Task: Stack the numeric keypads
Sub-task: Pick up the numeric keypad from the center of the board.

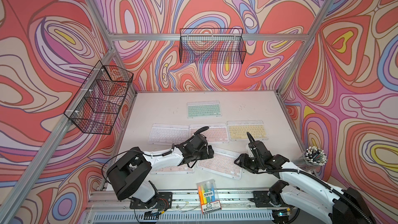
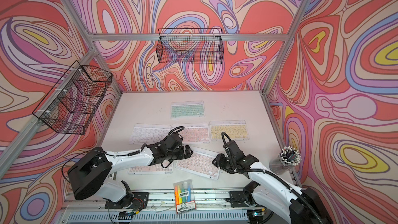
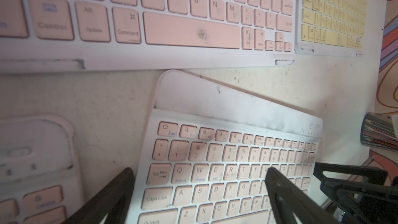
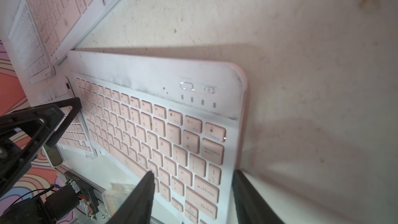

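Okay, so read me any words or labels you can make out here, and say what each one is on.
"Control", "Option", "Command": middle-row pink keypad.
"Esc", "Tab", "Caps Lock", "Shift": tilted pink keypad.
"Enter": same tilted keypad, right wrist view.
Label on the marker pack: too small to read.
Legends on the yellow keypad: blurred.

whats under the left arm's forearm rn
A pink keypad lies under the left arm. Only its near key rows and front edge show in both top views; the arm covers the rest, so its far edge cannot be seen.
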`<state>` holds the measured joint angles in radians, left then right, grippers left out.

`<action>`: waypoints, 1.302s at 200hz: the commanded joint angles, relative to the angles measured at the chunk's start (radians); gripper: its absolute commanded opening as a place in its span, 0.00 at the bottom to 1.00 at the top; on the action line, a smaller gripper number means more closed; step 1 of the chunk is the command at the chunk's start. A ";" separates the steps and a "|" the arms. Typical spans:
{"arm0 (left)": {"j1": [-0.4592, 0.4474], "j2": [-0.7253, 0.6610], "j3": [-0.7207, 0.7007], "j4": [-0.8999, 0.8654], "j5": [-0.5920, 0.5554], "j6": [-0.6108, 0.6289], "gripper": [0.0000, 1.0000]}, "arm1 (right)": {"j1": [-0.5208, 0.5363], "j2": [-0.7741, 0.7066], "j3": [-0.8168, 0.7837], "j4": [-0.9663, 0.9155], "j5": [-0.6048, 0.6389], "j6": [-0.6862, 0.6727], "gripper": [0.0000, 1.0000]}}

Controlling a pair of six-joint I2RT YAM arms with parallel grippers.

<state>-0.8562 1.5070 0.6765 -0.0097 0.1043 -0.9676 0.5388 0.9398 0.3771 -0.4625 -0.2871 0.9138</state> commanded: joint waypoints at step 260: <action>-0.065 -0.074 -0.027 -0.175 0.053 0.011 0.96 | 0.009 0.229 0.252 0.185 0.030 -0.042 0.60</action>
<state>-0.9108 1.3884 0.6312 -0.1993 0.1005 -0.9646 0.5320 1.1866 0.6155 -0.3466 -0.1658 0.8486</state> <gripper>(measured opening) 0.964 0.595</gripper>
